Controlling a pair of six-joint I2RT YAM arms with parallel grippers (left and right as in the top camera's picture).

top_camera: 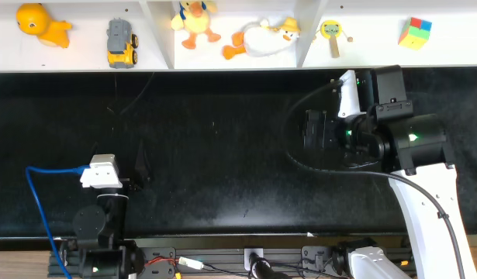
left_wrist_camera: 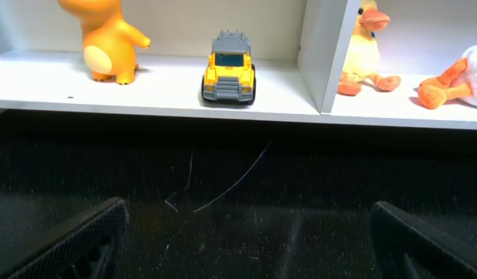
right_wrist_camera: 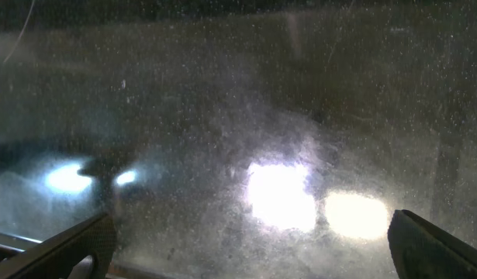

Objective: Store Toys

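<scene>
With the yellow plastic truck [left_wrist_camera: 229, 71] and 5 other toys on the white shelf [left_wrist_camera: 52, 87], storing looks done. Left end effector [left_wrist_camera: 250, 232] and right end effector [right_wrist_camera: 246, 240] gape empty; parking seems next.

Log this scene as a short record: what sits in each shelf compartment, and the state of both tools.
left compartment: orange toy animal, yellow toy truck, standing apart
middle compartment: yellow plush duck upright, white plush duck lying down
right compartment: small toy on a stick, coloured cube
left tool: open, holding nothing, facing the truck
right tool: open, holding nothing, over the black table
</scene>
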